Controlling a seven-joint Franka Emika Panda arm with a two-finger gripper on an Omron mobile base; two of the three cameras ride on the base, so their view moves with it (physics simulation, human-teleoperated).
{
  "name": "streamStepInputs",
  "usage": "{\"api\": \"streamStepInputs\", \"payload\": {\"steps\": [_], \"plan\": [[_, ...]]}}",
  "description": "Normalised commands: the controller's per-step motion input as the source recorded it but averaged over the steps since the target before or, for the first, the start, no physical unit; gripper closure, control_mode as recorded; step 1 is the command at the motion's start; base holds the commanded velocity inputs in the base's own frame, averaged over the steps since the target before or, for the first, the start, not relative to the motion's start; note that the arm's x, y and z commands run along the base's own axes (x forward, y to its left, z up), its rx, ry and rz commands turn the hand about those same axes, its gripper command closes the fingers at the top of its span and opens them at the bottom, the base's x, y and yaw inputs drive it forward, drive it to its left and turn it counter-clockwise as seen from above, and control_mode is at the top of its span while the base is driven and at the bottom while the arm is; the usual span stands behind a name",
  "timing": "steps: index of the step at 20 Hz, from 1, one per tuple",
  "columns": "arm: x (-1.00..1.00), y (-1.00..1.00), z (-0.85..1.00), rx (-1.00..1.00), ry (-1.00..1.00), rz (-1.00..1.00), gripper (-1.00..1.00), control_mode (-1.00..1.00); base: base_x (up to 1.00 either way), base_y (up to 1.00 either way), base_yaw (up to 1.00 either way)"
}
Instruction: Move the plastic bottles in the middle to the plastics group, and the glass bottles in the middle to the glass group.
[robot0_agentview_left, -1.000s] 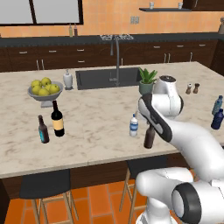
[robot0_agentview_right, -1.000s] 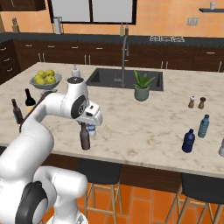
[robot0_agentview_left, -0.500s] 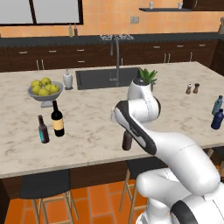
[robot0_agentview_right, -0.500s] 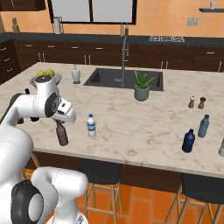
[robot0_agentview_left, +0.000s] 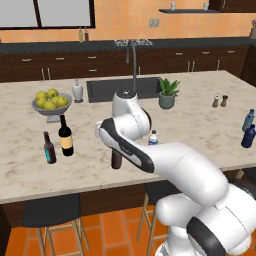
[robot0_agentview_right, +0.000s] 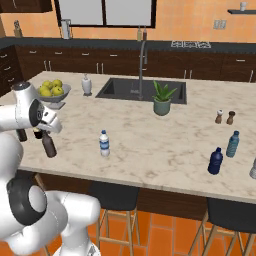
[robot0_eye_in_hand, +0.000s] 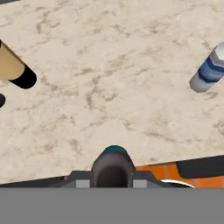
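Beneath pincer (robot0_eye_in_hand: 113, 183), brown bottle (robot0_eye_in_hand: 112, 168), clear bottle (robot0_eye_in_hand: 210, 70) apart

Light: even, bright, warm; no visible source.
Shadows: faint, soft under bottles on the beige marble counter (robot0_agentview_left: 200, 130).
Glare: none.
Sharpness: base views slightly soft; hand view coarse, blurry at edges.

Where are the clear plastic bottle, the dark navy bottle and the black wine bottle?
clear plastic bottle (robot0_agentview_right: 104, 144): right base view, on its blue label.
dark navy bottle (robot0_agentview_right: 215, 162): right base view, on its body.
black wine bottle (robot0_agentview_left: 65, 138): left base view, on its tan label.
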Motion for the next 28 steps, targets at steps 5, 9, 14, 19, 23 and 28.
{"api": "streamStepInputs", "payload": {"steps": [5,9,14,19,23,28], "plan": [[0.32,0.97,0.03,0.00,-0.02,0.00,1.00,-1.00,0.00,0.00,0.00],[0.52,0.64,0.00,0.03,0.00,0.00,1.00,-1.00,0.00,0.00,0.00],[0.45,0.38,-0.13,0.09,0.02,0.00,1.00,-1.00,0.00,0.00,0.00],[0.30,0.26,-0.32,0.03,0.05,0.03,1.00,-1.00,0.00,0.00,0.00],[0.25,0.21,-0.36,0.00,0.00,0.05,1.00,-1.00,0.00,0.00,0.00],[0.09,0.12,-0.32,0.00,0.00,0.04,1.00,-1.00,0.00,0.00,0.00]]}}
